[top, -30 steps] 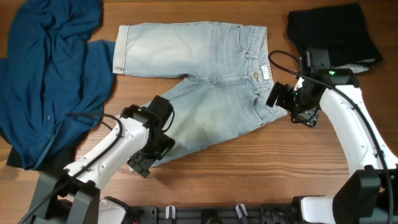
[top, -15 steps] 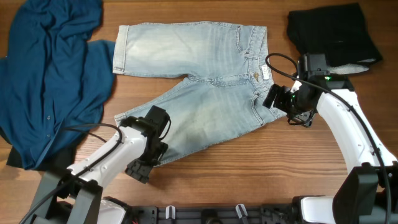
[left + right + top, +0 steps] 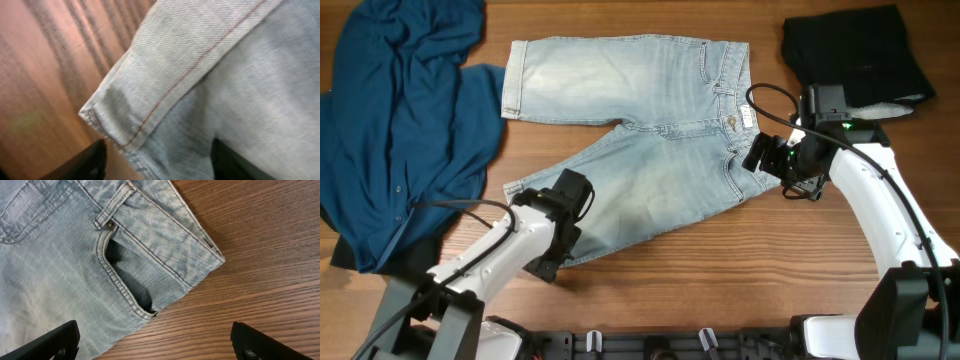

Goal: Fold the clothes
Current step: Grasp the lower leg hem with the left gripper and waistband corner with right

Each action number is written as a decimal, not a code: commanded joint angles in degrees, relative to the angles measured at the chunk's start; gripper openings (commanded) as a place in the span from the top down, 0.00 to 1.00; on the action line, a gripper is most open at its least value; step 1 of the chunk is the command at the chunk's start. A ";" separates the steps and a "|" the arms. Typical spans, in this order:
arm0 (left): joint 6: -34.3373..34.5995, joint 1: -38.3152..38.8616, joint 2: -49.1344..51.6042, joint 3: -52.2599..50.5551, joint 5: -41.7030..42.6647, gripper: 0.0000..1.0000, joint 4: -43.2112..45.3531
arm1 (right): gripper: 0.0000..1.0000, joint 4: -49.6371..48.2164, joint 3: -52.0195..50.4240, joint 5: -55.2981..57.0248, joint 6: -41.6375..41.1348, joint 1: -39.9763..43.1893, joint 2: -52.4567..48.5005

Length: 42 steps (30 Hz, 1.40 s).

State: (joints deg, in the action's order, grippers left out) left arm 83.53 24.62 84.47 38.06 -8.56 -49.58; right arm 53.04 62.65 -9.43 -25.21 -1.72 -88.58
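The pants (image 3: 640,130) lie flat on the table (image 3: 720,270). One leg is stretched straight out to the left. The other leg slants down toward the near left, and the waistband (image 3: 745,110) is at the right end.

A blue shirt (image 3: 400,120) is heaped just left of the pants, touching the straight leg's cuff. A black garment (image 3: 855,55) sits past the waistband to the far right, apart from the pants.

The left gripper (image 3: 548,266) is at the end of the slanted leg, right on its hem. In the left wrist view the hem (image 3: 150,95), with its tan stitch line, runs diagonally across the picture. Its corner points down between the two dark fingers (image 3: 85,162). The left gripper (image 3: 157,162) has its jaws apart, one on each side of that corner. I cannot tell whether either finger presses on the denim.

The right gripper (image 3: 757,155) hangs at the near end of the waistband, on the pants' right edge. The right wrist view shows the waistband corner (image 3: 200,245), a belt loop (image 3: 112,210) and the front pocket (image 3: 125,275) ahead of it. The right gripper (image 3: 160,340) is spread wide and holds nothing. Its fingers (image 3: 50,340) sit at the two lower corners of that view, one over denim and one over bare wood.
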 commanded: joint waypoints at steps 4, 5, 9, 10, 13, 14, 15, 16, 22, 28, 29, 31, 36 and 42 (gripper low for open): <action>1.14 -0.90 0.72 -7.58 1.05 0.55 6.16 | 0.03 -0.04 -0.48 -0.94 1.22 -0.26 -0.46; 1.16 -0.94 0.72 -7.78 1.51 0.60 6.36 | 0.03 0.11 -0.48 -0.94 1.22 -0.26 -0.46; 1.14 -0.96 0.72 -7.80 2.16 0.86 6.34 | 0.05 0.85 -0.48 -0.96 1.07 -0.26 -0.46; 1.14 -0.96 0.72 -7.80 2.34 0.96 6.36 | 0.07 1.49 -0.48 -0.96 1.03 -0.26 -0.46; 0.87 -0.96 0.70 -7.80 2.51 0.96 6.38 | 0.08 2.47 -0.76 -0.96 0.87 -0.26 -0.46; 0.87 -1.03 0.70 -7.80 2.49 0.96 6.38 | 0.09 2.34 -1.22 -0.96 0.39 -0.26 -0.46; 0.85 -1.29 0.70 -7.78 2.51 0.96 6.38 | 0.10 1.60 -2.14 -0.92 -0.42 -0.26 -0.46; 0.59 -1.64 0.68 -7.78 2.54 0.96 6.34 | 0.11 0.96 -2.95 -0.96 -0.57 -0.26 -0.46; -2.16 -3.98 0.59 -7.72 3.19 0.96 6.54 | 0.24 -6.56 -10.01 -1.16 -3.52 -0.26 -0.46; -2.16 -3.96 0.59 -7.72 3.17 0.96 6.80 | 0.39 -16.85 -15.26 -0.04 -5.25 -0.31 -0.48; -2.16 -3.98 0.59 -7.72 3.17 0.96 6.82 | 0.41 -18.51 -16.11 -0.04 -5.25 -0.35 -0.52; -2.16 -3.98 0.59 -7.72 3.17 0.96 6.99 | 0.44 -21.05 -17.38 0.00 -5.40 -0.35 -0.63; -2.34 -3.98 0.59 -7.69 3.15 0.96 7.39 | 0.46 -23.67 -18.29 0.44 -5.40 -0.35 -2.58; -8.72 -5.33 0.59 -7.06 3.45 0.96 7.80 | 0.58 -25.88 -18.32 0.39 -6.47 -0.35 -7.85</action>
State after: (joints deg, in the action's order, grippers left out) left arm 80.40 21.28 81.52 34.61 -5.50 -44.29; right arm 28.14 45.23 -9.72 -30.48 -1.72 -93.06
